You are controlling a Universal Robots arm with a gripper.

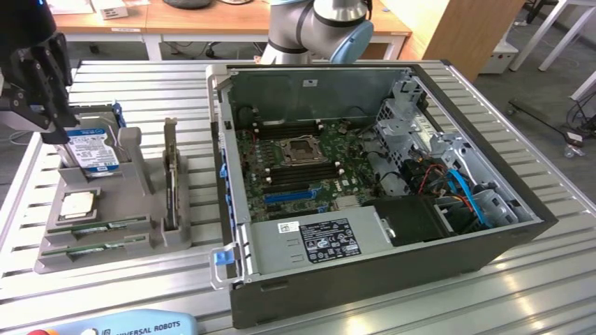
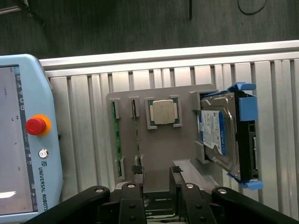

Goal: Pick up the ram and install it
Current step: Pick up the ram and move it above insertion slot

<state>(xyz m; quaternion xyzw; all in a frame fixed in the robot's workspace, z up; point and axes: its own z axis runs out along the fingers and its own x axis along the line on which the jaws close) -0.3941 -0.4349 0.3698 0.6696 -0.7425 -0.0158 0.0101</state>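
2 ram (image 2: 114, 140), 1 CPU (image 2: 163, 112), 1 HDD (image 2: 217, 135)

Only one brand name can be read here.
"UNIVERSAL ROBOTS" is printed on the light-blue teach pendant (image 2: 45, 186); the labels on the hard drive (image 2: 216, 133) and the power supply (image 1: 322, 241) are too small to read.

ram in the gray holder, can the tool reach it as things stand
Probably yes: the open tool hangs above the holder, and the ram lies uncovered in its slots, clear of the hard drive.
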